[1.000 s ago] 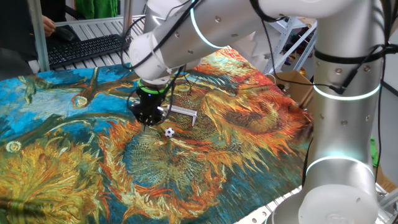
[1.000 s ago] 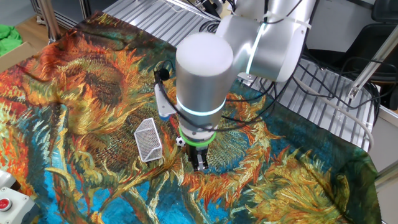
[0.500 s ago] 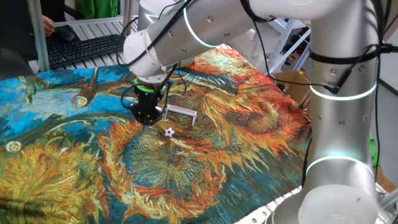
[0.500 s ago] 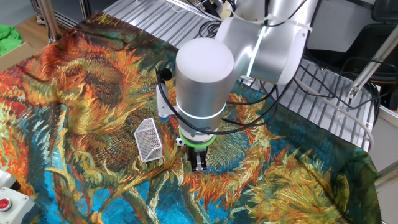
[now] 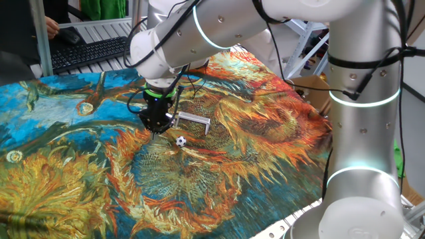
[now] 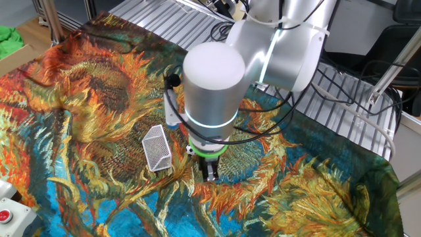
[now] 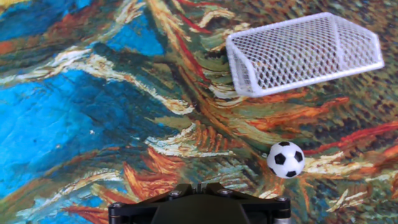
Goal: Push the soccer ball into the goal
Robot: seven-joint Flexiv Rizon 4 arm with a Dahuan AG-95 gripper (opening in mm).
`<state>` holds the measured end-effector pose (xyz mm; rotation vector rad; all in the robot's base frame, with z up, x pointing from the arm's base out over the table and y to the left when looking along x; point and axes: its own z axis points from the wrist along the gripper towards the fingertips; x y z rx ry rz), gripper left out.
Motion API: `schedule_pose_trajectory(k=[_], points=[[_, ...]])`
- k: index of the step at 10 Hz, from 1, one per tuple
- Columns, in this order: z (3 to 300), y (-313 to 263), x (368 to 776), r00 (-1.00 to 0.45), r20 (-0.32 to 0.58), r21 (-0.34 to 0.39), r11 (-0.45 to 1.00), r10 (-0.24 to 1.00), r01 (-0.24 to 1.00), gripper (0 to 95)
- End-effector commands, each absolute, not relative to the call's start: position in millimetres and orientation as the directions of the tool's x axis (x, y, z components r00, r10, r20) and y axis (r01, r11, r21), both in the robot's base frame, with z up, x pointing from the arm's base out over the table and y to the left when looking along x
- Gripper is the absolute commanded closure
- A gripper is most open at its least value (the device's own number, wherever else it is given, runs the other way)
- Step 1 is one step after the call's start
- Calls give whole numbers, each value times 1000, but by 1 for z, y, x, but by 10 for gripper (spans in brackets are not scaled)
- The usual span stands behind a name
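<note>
Where the fingers (image 5: pixel 157 130) point straight down at the worktop (image 5: pixel 66 172), their tips come together into one narrow dark point just above the cloth; in the other fixed view they also read as a single closed black tip, with nothing held between them. The hand view shows only the dark base of the hand along its bottom edge, so the tips themselves are hidden there.

Just beside that tip lies the soccer ball (image 5: pixel 180 141), a tiny white ball with black patches, resting on the cloth and apart from the fingers. In the hand view the soccer ball (image 7: pixel 285 159) sits low and to the right, clear of the hand's base. In the other fixed view the arm's wrist hides part of it.

Near the ball, but not touching it, stands the goal (image 7: pixel 303 52), a small white frame backed with netting; the ball is outside it, with a strip of patterned cloth between the two. From the other fixed view the goal (image 6: pixel 156 147) shows its netted side, beside the wrist.

A sunflower-printed cloth in blue, orange and yellow covers the worktop. A black keyboard (image 5: pixel 89 51) lies on a surface beyond its far edge.
</note>
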<state>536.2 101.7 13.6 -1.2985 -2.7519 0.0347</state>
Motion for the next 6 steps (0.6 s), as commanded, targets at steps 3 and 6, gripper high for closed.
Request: schedule_pose_trajectory(k=[3, 6], points=[[21, 92, 507, -625, 80, -66, 629, 777, 774, 950], [20, 75, 494, -644, 82, -58, 649, 760, 758, 950]])
